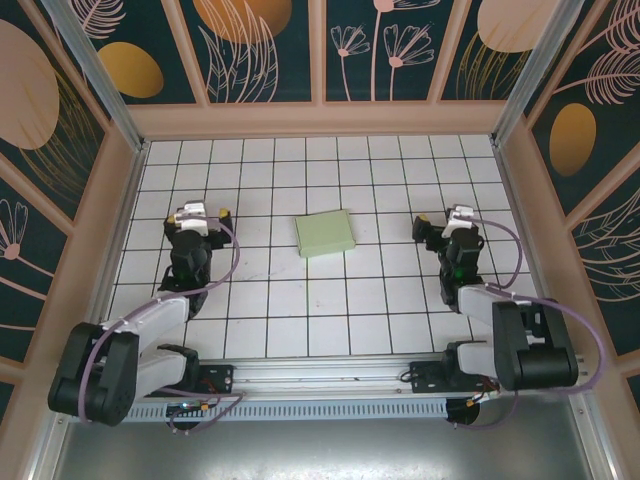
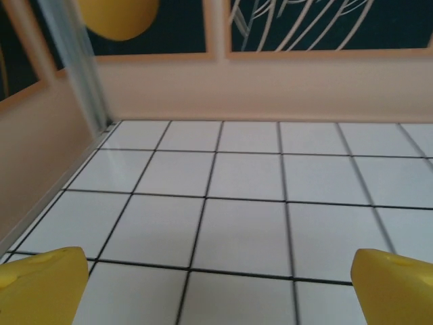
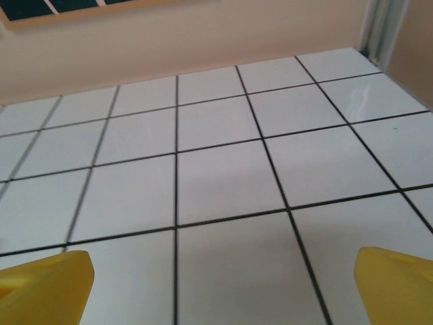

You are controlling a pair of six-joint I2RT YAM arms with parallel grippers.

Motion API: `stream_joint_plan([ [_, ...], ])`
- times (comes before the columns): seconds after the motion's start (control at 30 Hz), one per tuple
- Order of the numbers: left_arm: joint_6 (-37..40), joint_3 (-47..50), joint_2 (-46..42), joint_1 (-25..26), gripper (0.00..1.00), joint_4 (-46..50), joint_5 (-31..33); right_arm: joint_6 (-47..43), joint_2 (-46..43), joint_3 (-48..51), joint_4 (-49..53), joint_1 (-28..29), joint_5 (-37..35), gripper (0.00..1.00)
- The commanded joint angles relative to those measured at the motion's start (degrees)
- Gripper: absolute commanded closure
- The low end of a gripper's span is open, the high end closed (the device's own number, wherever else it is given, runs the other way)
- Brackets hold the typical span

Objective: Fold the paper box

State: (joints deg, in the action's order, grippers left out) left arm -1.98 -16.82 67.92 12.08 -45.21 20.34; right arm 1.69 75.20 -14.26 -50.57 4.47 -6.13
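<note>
Surface (image 1: 330, 310) of white tiles, walled by flower-printed panels (image 1: 260, 50), carries the paper box (image 1: 325, 233) near its middle, between left arm (image 1: 190, 262) and right arm (image 1: 462, 262), well apart from both. It lies flat, long axis left to right, right end turned slightly farther back. Wrist views show left jaws and right jaws spread wide, yellow fingertips (image 2: 40, 288) over bare tiles, pinching nothing.

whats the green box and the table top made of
The paper box looks like thin matte card: pale green, flat, no shine. The table seems a glossy white gridded sheet, perhaps laminate: it reflects light.
</note>
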Motion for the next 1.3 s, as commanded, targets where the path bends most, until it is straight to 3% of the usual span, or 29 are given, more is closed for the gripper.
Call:
stream_joint_plan([
  [0.0,1.3,4.4,2.7,-3.5,0.01,-13.7,-3.6,-3.9,4.2,3.0,-19.8,-1.1,-2.5,0.01],
  [0.17,2.7,4.3,10.0,-6.5,0.01,-22.2,-10.0,-2.4,15.1,6.4,-35.6,-3.6,1.5,0.01],
  [0.27,0.7,2.9,12.9,-8.3,0.01,-22.0,-10.5,-1.5,13.9,5.8,-32.0,-5.2,4.8,0.01],
  [0.37,-0.1,6.0,20.0,-9.4,0.01,-34.6,-10.9,-0.2,14.1,4.9,-30.9,-6.3,4.8,0.01],
  [0.43,-1.5,3.2,18.6,-9.9,0.01,-26.3,-10.3,0.3,14.1,4.1,-29.2,-6.5,4.3,0.01],
  [1.27,-2.7,3.6,19.1,-10.8,0.01,-28.2,-9.2,0.7,14.0,2.6,-26.3,-6.4,3.2,0.01],
])
